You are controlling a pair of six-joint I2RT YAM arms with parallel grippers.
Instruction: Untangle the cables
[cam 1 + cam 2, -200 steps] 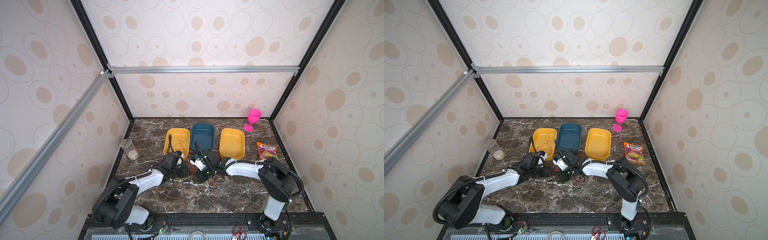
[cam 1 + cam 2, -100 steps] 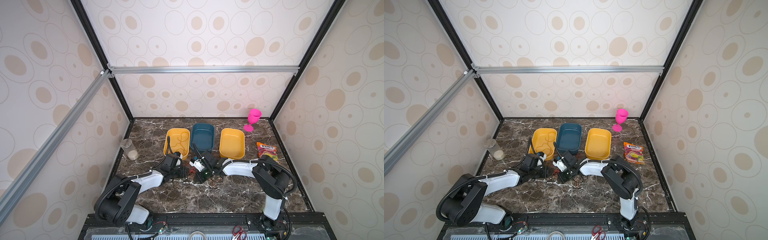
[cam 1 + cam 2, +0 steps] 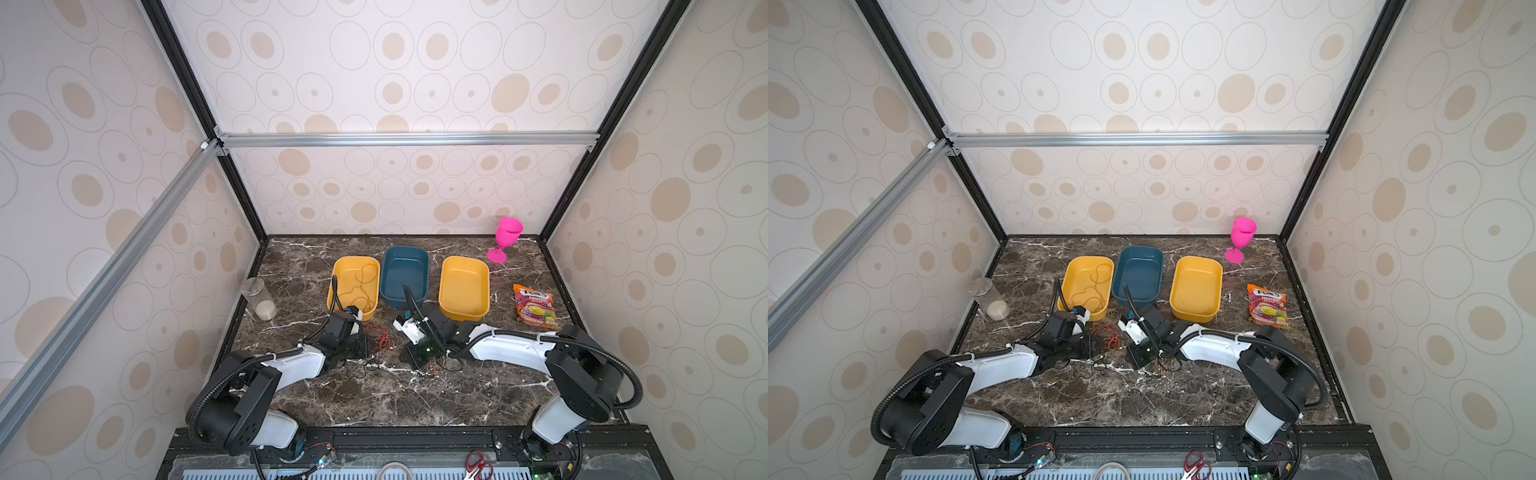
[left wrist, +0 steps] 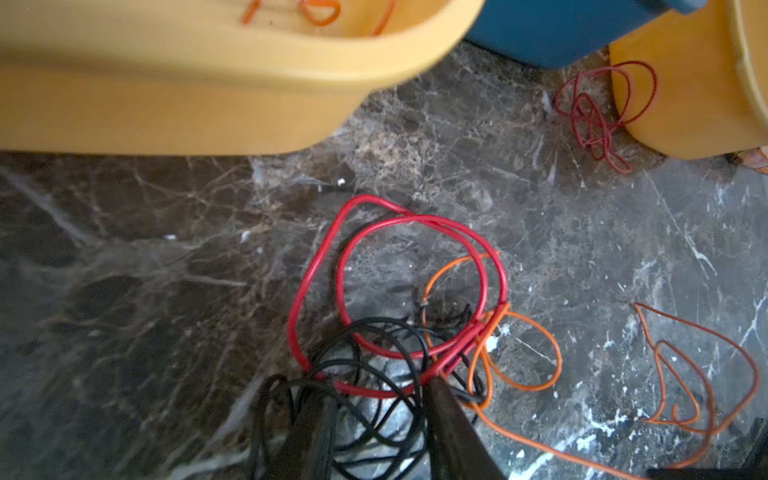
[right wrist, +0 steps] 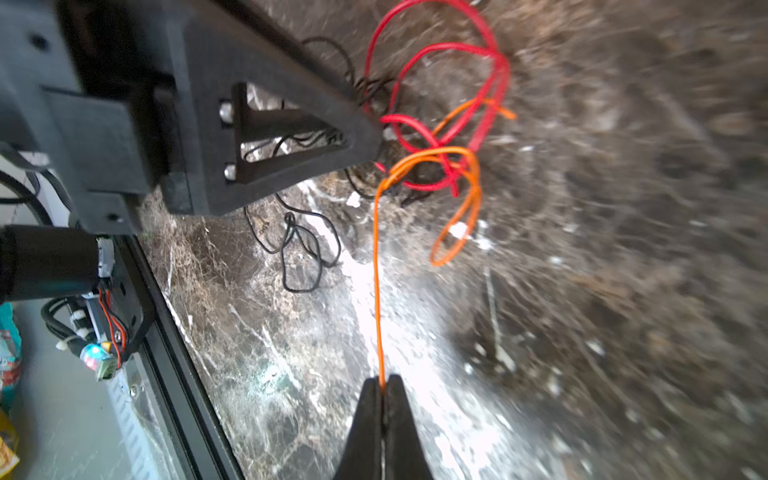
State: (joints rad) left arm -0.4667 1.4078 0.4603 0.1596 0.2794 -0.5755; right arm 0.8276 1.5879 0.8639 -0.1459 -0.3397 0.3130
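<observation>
Since the earlier frame the right pincer has closed and now clamps the orange cable. Left pincer, jaws partly apart, straddles the red and black cables on the desk. Recommend pinning the tangle and drawing orange out slowly.

right gripper: jaws go from apart to closed, now pinching the orange cable | left gripper: jaws narrow, gap left, red and black cables between them | right arm: elbow swings outward in both top views
</observation>
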